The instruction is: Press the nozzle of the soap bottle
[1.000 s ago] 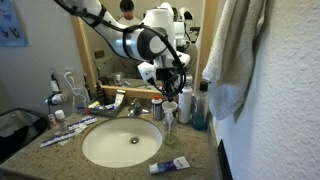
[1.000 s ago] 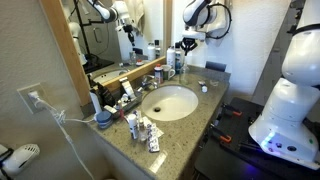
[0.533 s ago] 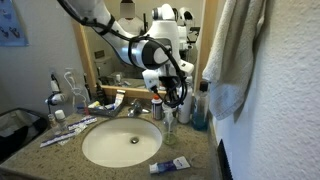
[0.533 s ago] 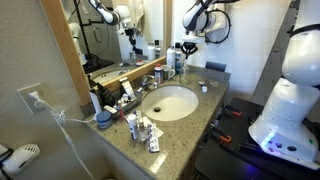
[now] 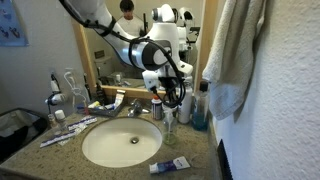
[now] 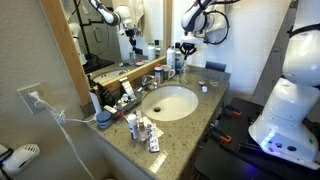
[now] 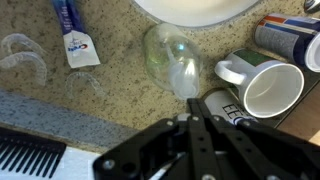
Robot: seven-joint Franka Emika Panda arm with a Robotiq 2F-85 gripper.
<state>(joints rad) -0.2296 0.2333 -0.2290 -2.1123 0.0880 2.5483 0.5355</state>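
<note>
The soap bottle (image 7: 168, 52) is clear with a pale pump nozzle (image 7: 186, 80). It stands on the granite counter between the sink and a white mug. It also shows in an exterior view (image 5: 170, 126). My gripper (image 7: 195, 116) is shut, both fingers pressed together and holding nothing. Its tips sit right at the nozzle's near edge, just above the bottle. I cannot tell whether they touch it. In both exterior views the gripper (image 5: 173, 101) (image 6: 186, 47) hangs over the bottles at the counter's back corner.
A white mug (image 7: 266, 86) and a lying tube (image 7: 230, 108) sit close beside the bottle. A toothpaste tube (image 7: 74, 34), clear dental aligners and a black comb (image 7: 28, 160) lie nearby. The sink (image 5: 121, 143), a blue bottle (image 5: 198, 113) and a hanging towel (image 5: 235, 50) flank the gripper.
One second ago the gripper was higher; it came down and toward the soap bottle. In the last half second it has not visibly moved.
</note>
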